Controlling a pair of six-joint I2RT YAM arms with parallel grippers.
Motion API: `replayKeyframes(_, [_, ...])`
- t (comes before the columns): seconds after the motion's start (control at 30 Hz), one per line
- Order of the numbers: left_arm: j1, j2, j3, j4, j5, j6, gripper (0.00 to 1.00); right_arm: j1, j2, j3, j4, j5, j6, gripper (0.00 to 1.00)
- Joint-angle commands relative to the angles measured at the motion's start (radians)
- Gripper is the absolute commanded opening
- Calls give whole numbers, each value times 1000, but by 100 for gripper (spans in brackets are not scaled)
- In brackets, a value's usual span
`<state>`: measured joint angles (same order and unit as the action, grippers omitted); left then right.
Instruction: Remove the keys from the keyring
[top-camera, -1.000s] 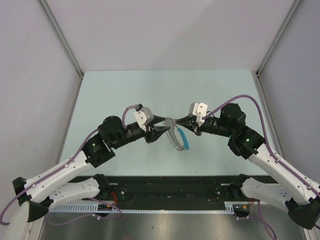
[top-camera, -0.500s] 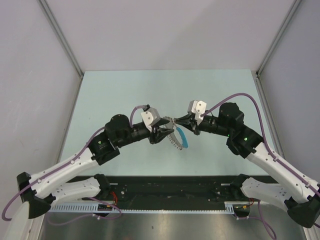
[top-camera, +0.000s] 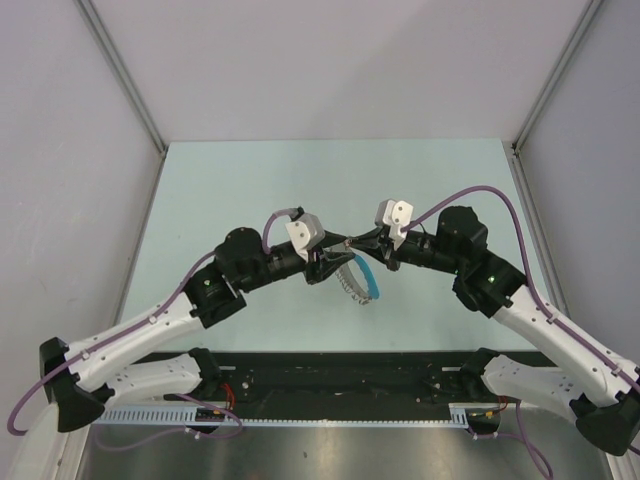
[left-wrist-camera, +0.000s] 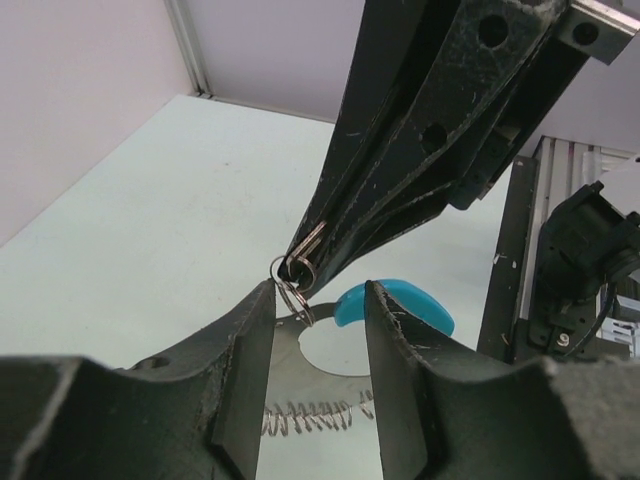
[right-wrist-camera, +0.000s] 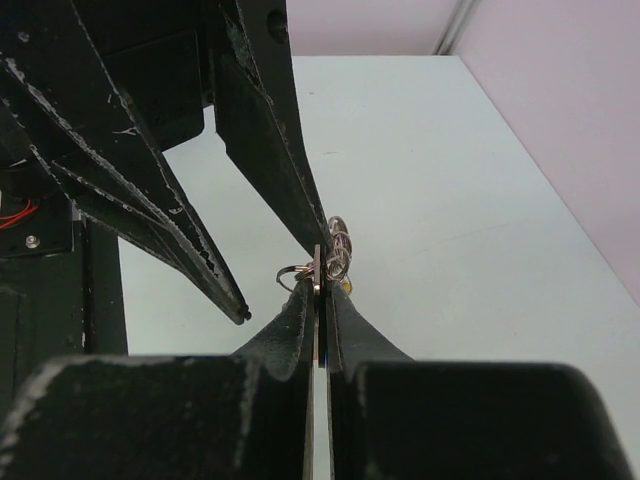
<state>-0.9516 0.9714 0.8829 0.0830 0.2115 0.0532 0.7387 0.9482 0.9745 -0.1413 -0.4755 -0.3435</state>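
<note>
Top external: both arms meet above mid tabletop (top-camera: 250, 180). The left pincer (top-camera: 328, 266) and right pincer (top-camera: 352, 243) are tip to tip. A blue strap (top-camera: 369, 277) and a grey toothed piece (top-camera: 349, 282) hang just below and to the right of the tips. The keys and keyring are too small to resolve here.

Left wrist: the left pincer (left-wrist-camera: 320, 292) is partway open with nothing clamped. The keyring (left-wrist-camera: 292, 272), thin wire loops, sits at the tip of its left-hand finger (left-wrist-camera: 250, 340), level with the gap. The right pincer (left-wrist-camera: 297, 266) comes down from above, tips closed at the loops. A silvery plate with a hole (left-wrist-camera: 300, 375), a coil spring (left-wrist-camera: 310, 415) and the strap (left-wrist-camera: 395, 302) lie beyond the gap. Contact with the fingers cannot be told.

Right wrist: the right pincer (right-wrist-camera: 319, 295) is closed tight on the keys (right-wrist-camera: 318, 262), a thin flat metal edge standing between the pads. The keyring (right-wrist-camera: 340, 245) loops sit just beyond the tips. The left pincer (right-wrist-camera: 280, 282) fingers are spread, the nearer one touching or almost touching the metal.
</note>
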Motion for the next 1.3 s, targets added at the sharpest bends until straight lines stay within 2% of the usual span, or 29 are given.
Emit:
replayKeyframes(0.0, [-12,18,18,47,-24,31,44,5,-34,13,63,15,26,0])
replayKeyframes(0.4, [-15,33,-2,40,-73,65,39,11,-42,13,51,9,32,0])
replayKeyframes(0.5, [-16,43,-2,44,-63,79,27,16,-45,12,46,6,31,0])
replayKeyframes(0.53, [-16,43,-2,44,-61,82,13,18,-43,13,45,9,32,0])
replayKeyframes(0.63, [-16,36,-12,43,-73,86,0,18,-48,13,34,14,34,0])
replayKeyframes(0.87, [-16,-25,-61,69,-121,79,0,14,-54,13,-18,58,35,0])
replayKeyframes(1.27, [-15,-66,-88,141,-38,51,0,18,-52,13,-109,31,57,3])
